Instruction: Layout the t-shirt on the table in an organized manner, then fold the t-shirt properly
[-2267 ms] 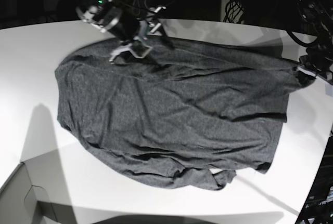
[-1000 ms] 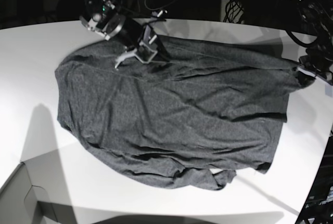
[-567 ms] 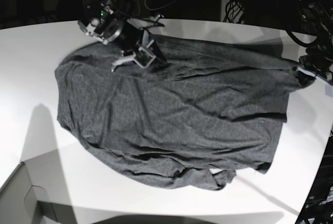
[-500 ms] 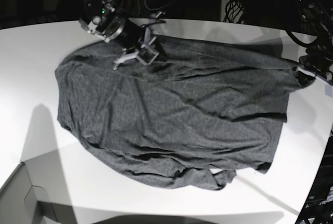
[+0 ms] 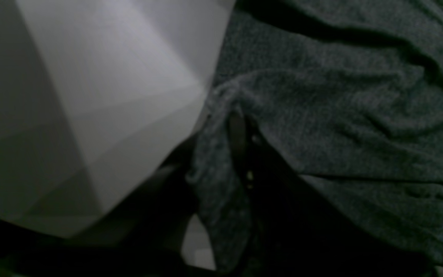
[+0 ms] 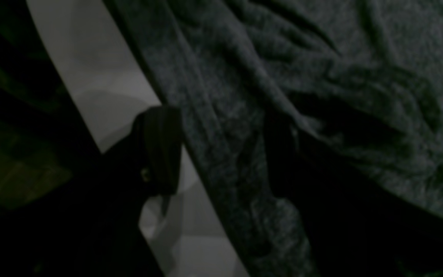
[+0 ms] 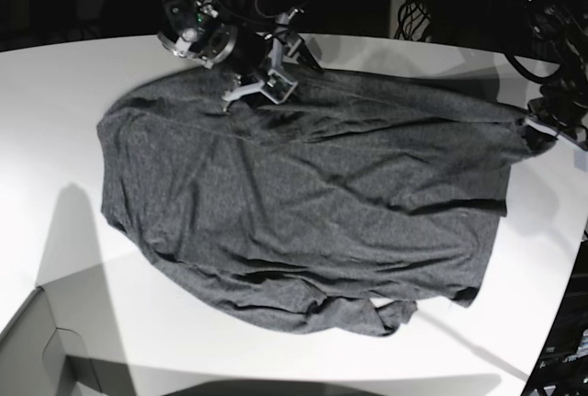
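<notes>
Cloth covers most of the white surface (image 7: 55, 139): the t-shirt (image 7: 312, 203), dark heather grey and plain, lies spread flat but rumpled, with creases across its middle and a bunched fold at its near hem. No print, label or readable writing shows on it in any view.

Its far edge runs close to the surface's curved back rim, where the right pincer (image 7: 260, 85) sits low over the fabric. In the right wrist view that pincer (image 6: 221, 150) stands with its jaws apart, one dark finger (image 6: 160, 150) over bare white surface and the other on the cloth, the shirt's edge running between them; nothing is clamped.

At the right of the base view the left pincer (image 7: 542, 130) sits at the shirt's corner near the surface's rim. The left wrist view shows it (image 5: 238, 146) closed on a pinch of the t-shirt's edge, though the frame is dark and the fingertips are hard to make out.

Bare white room lies left of the shirt and along the near side. A grey box corner (image 7: 32, 350) pokes in at the near left, well apart from the cloth; what it holds cannot be seen.
</notes>
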`<state>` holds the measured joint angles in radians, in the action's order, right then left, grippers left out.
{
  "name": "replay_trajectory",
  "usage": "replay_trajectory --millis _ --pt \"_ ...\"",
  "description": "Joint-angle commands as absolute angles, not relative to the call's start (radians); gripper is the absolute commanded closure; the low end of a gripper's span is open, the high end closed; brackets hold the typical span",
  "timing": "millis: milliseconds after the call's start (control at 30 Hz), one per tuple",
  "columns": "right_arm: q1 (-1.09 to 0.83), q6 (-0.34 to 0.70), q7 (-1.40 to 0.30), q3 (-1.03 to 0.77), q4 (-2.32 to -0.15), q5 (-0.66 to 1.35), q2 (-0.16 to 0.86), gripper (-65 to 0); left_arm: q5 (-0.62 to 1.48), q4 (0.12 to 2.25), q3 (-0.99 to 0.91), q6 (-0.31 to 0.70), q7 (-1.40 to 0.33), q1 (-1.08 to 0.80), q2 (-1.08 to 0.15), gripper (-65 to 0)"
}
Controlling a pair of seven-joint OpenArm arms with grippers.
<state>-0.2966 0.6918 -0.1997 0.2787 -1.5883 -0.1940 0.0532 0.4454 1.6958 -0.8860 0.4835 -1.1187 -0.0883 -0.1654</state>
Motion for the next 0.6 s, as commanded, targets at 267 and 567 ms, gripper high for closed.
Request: replay_trajectory --millis 267,567 --pt "-0.295 0.698 -0.176 0.28 -1.598 -0.176 0.051 -21.7 0.46 1.712 -0.888 0.486 -1.101 -0.079 -0.179 -0.1" --pt "-0.3 0.698 -0.176 0.278 -1.554 -0.176 0.051 -19.8 0.461 1.712 -0.888 0.486 -1.101 -0.077 -0.179 -0.1"
